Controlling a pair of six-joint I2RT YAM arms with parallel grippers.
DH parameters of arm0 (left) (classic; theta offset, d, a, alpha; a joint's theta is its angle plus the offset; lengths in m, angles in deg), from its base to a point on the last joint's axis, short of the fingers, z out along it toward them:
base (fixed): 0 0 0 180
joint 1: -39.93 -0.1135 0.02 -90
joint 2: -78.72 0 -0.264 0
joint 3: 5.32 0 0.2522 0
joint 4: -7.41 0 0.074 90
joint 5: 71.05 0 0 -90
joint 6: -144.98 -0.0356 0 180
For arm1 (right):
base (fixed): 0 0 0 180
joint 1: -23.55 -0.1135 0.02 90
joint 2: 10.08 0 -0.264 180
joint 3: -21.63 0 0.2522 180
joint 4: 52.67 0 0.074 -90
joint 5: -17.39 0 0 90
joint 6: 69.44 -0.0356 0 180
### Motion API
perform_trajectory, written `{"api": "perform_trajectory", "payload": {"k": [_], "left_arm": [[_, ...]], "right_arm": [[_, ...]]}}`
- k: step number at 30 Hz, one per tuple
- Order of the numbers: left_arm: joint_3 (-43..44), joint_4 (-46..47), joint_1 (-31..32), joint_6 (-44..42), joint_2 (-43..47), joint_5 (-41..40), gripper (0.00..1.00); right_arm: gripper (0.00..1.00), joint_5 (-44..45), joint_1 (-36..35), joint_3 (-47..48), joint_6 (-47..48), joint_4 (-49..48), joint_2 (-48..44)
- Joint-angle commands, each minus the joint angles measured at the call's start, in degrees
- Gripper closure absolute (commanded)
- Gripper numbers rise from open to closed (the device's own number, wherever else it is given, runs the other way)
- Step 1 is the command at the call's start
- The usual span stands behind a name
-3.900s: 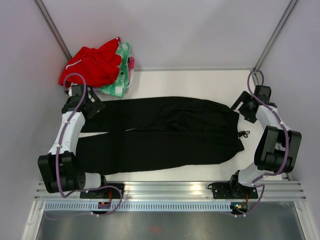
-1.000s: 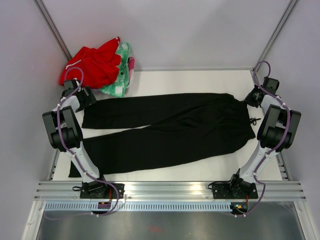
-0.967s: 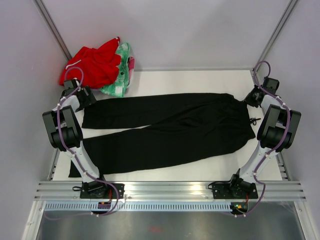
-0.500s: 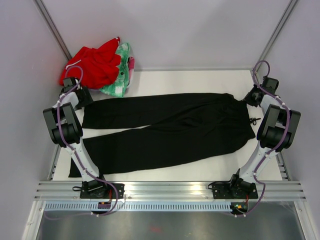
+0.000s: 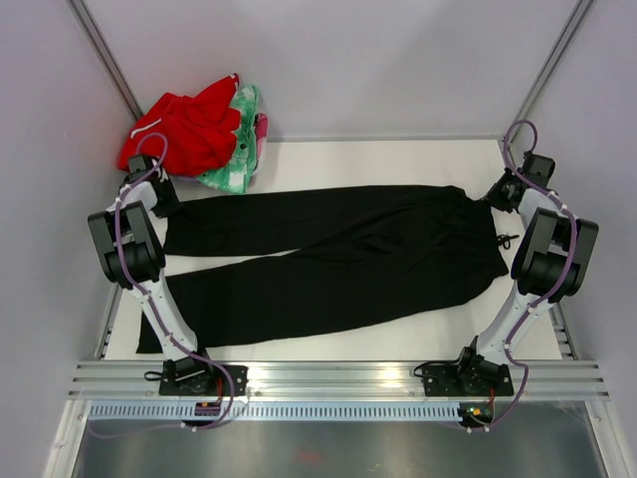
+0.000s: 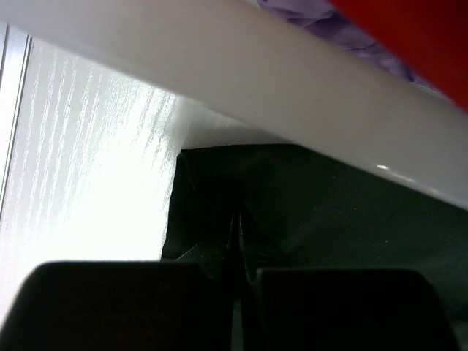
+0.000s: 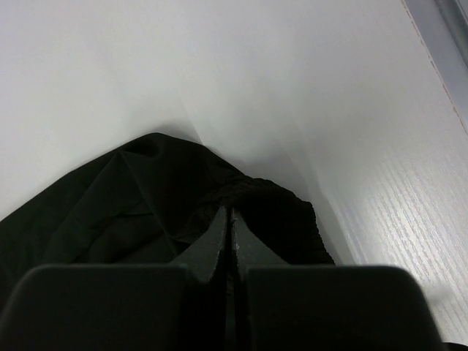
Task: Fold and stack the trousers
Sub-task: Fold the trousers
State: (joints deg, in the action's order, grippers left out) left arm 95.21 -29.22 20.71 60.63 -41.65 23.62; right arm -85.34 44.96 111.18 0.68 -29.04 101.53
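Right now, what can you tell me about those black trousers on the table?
The trousers are plain black, soft-looking cloth, lying flat on the white table. The waist, with a drawstring, is on the right; two wide legs run left, splitting apart in a V. The left pincer pinches the far leg's hem, and the right pincer pinches the waist's far corner, both shut on the cloth.

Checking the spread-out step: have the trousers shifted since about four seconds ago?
Yes. The trousers slid right, waist nearer the table edge on that side; the legs splayed apart.
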Motion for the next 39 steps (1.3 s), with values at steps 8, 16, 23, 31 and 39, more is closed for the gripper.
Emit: {"api": "perform_trajectory", "payload": {"k": [8,16,23,31,39], "left_arm": [[-7.2,8.7,-0.1,-1.9,15.6,0.6,0.98],[-11.3,13.5,-0.4,0.1,25.5,3.9,0.98],[-14.4,14.4,-1.0,1.1,30.8,4.0,0.98],[-14.2,8.9,-2.2,5.9,37.0,0.4,0.98],[-6.4,-10.1,-2.7,14.6,44.8,-9.3,0.98]], "right_arm": [[1.00,-6.5,-0.4,0.9,0.0,-4.4,-5.3],[1.00,-13.4,-0.3,-1.3,1.9,-11.6,-9.0],[1.00,-11.3,-0.3,-0.6,3.0,-9.3,-9.7],[1.00,-12.3,0.8,-5.3,2.8,-13.1,-14.7],[1.00,-11.4,2.1,-7.1,2.0,-12.6,-23.3]]}}
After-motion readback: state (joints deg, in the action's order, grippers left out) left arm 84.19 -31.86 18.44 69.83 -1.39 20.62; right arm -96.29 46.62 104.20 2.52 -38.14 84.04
